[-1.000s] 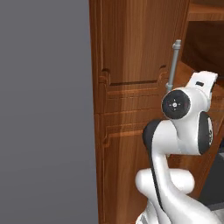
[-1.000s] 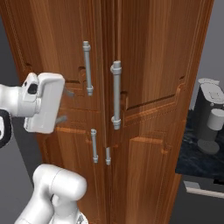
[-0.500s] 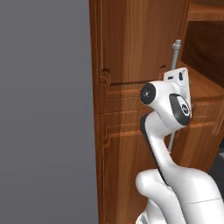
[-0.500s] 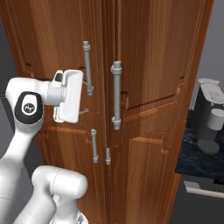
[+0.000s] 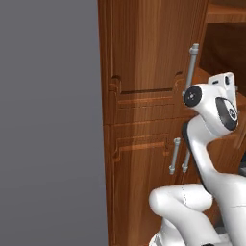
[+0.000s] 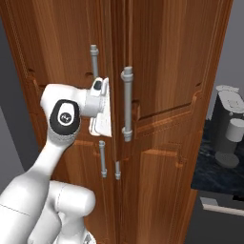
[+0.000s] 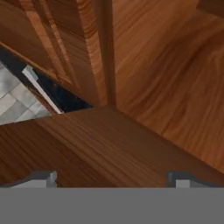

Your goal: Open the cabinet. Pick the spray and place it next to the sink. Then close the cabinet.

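The cabinet (image 6: pixel 167 71) is tall reddish-brown wood with two panelled doors. Its left door (image 5: pixel 144 57) is shut, with its long silver handle (image 6: pixel 94 59) beside my hand. The right door stands ajar, its handle (image 6: pixel 127 105) nearer the camera, and a dark interior with a shelf (image 5: pixel 226 14) shows past the left door's edge. My white hand (image 6: pixel 101 108) reaches into the gap between the doors. In the hand view my gripper (image 7: pixel 111 178) is open, fingertips (image 7: pixel 41 177) wide apart over a wooden shelf board (image 7: pixel 109 144). The spray is out of view.
Lower doors with short silver handles (image 6: pixel 102 159) sit below the tall ones. A grey coffee machine (image 6: pixel 229 124) stands on a dark counter (image 6: pixel 209 167) to the right. A plain grey wall (image 5: pixel 48 120) flanks the cabinet's left side.
My arm has swung from the left across the left door. The hand has moved right and forward into the gap between the doors. The jaws have stayed wide.
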{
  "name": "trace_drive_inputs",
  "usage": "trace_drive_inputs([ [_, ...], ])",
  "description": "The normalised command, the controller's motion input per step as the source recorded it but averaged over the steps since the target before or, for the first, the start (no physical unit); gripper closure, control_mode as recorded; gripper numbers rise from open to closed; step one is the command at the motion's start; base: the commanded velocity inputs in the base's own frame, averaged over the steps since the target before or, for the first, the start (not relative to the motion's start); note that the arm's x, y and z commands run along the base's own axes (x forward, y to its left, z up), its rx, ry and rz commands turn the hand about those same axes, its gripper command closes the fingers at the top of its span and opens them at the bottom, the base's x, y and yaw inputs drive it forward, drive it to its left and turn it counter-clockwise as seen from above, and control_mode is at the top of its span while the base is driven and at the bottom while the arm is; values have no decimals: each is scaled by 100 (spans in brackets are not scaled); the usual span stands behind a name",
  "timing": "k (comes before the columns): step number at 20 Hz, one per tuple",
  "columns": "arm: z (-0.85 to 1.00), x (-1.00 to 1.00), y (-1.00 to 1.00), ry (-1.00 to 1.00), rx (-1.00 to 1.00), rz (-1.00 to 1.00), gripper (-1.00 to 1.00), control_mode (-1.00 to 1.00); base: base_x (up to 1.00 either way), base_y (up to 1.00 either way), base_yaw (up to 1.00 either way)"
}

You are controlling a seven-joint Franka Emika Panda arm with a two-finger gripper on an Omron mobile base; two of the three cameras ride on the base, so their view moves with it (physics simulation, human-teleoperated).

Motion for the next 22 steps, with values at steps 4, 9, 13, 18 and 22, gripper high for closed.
trace_drive_inputs([
  [4, 0, -77, -99, -3, 2, 0, -100, -100, 0, 0, 0],
  [9, 0, -80, -99, -6, 8, -1, -100, -100, 0, 0, 0],
  [13, 0, -63, -95, -4, 18, -1, -100, -100, 0, 0, 0],
  [18, -24, 1, 53, -11, 28, 18, -100, -100, 0, 0, 0],
  [22, -10, 0, 100, -9, 25, 36, -100, -100, 0, 0, 0],
])
